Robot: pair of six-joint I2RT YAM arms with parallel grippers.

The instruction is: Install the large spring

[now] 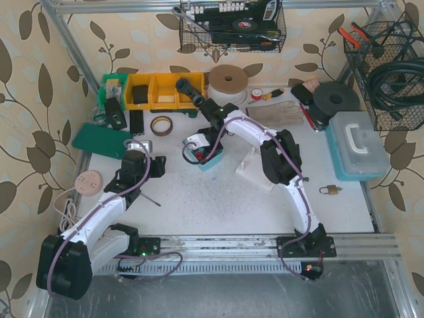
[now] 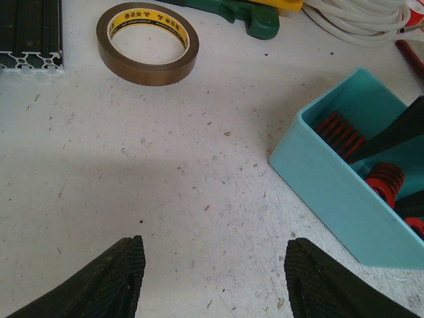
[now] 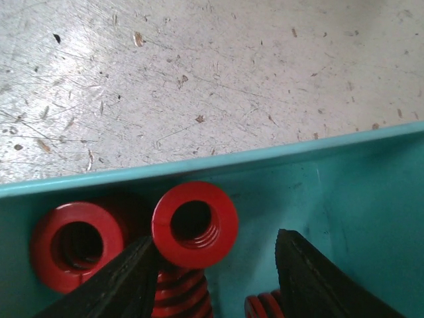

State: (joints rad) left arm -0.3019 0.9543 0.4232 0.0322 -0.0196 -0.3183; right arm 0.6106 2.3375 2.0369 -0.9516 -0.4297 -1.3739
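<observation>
Red spring (image 3: 195, 254) dead centre in the right wrist view, and we are looking straight down its bore: a thick glossy ring on top, coils stacked under it, standing upright in the teal bin (image 3: 344, 185) close to the near wall. The right hand (image 3: 213, 242) is down inside that bin with its fingers apart, one dark ribbed finger (image 3: 112, 285) on either side of the spring. The gap is wider than the ring. The finger on the ring's left sits right against the coils, though we cannot tell whether it touches, and the other stands off with teal floor showing between. So nothing is clamped. A second spring (image 3: 50, 262) stands upright just beside the first, outside the fingers, and the coils of a third (image 3: 262, 306) peek in at the bottom edge. From the left wrist we see the same bin from outside, red coils showing over its wall. The left hand (image 2: 215, 246) hangs low over the bare table (image 2: 165, 172), fingers spread wide, holding nothing and touching nothing, with the bin off to its right. A roll of brown tape (image 2: 147, 43) lies flat on the table beyond it, well apart from the bin.
</observation>
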